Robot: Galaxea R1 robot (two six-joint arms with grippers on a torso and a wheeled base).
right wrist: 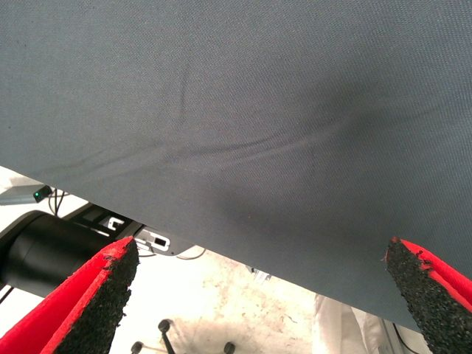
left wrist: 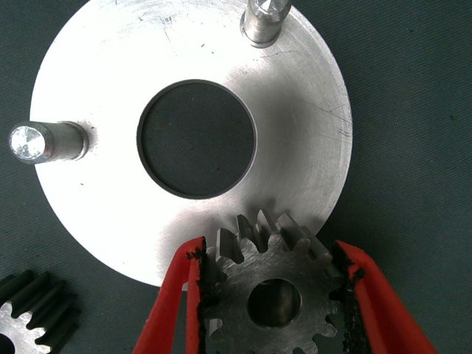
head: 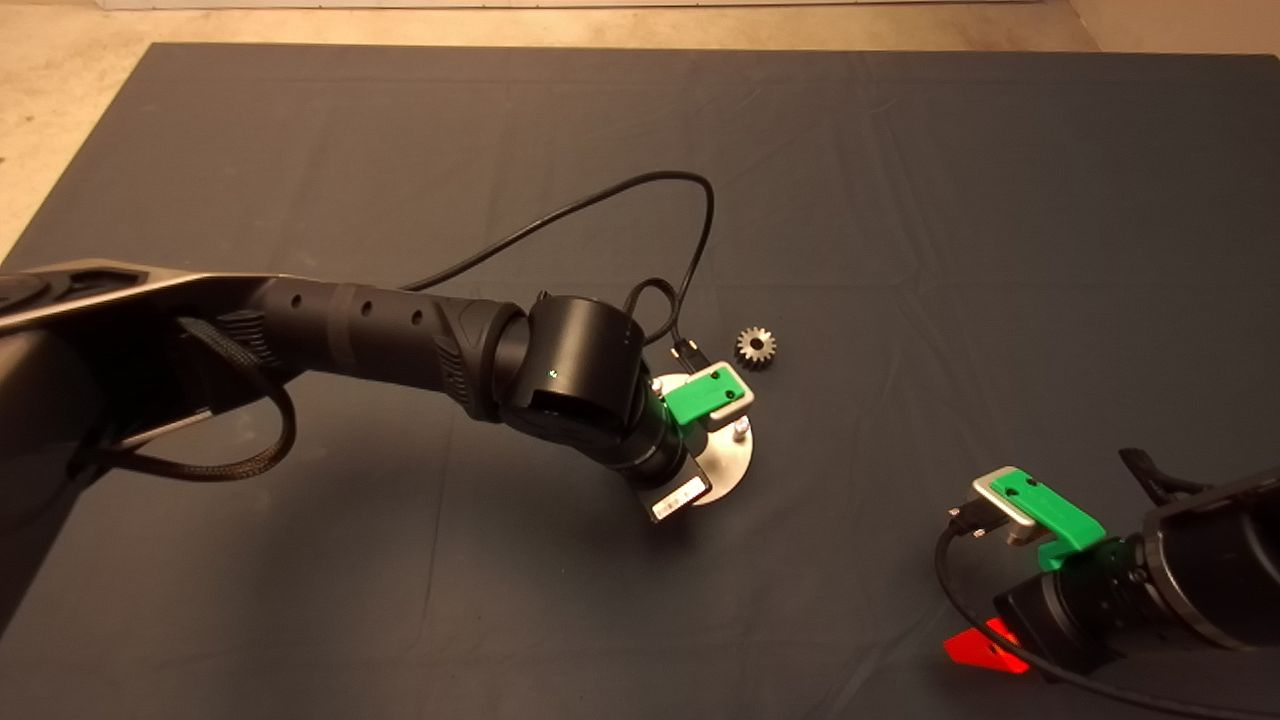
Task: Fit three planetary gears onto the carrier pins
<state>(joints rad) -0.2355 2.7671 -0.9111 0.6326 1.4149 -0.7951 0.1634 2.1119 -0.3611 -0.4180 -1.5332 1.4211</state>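
1. The left gripper (left wrist: 273, 295) is clamped on 1 planetary gear (left wrist: 274, 291), its red fingers (left wrist: 171, 295) pressing the teeth on both sides; the gear sits at the rim of the carrier disc (left wrist: 96, 81), and its bore shows a silvery face that may be the 3rd pin's top, though I cannot tell whether it is seated or only poised above.
2. 2 carrier pins (left wrist: 46, 141) stand bare on the disc in the left wrist view; a 2nd gear (left wrist: 29, 313) lies on the mat just beside the disc, and the head view shows 1 gear (head: 757, 347) on the mat near the disc, beyond the left arm.
3. The right gripper (right wrist: 258, 295) hangs spread wide and empty over the mat's near edge at lower right, well apart from the work.
4. Likely failure, in my judgement: if bore and pin are slightly off-axis, pressing down could jam the gear tilted on the pin top, or push the loose disc across the mat (head: 900, 200); nothing appears to hold the disc.
5. Letting go too soon could leave the gear cocked; it might then slide off the rim onto the mat.
6. The pads grip teeth only; a slip could rotate or drop the gear.
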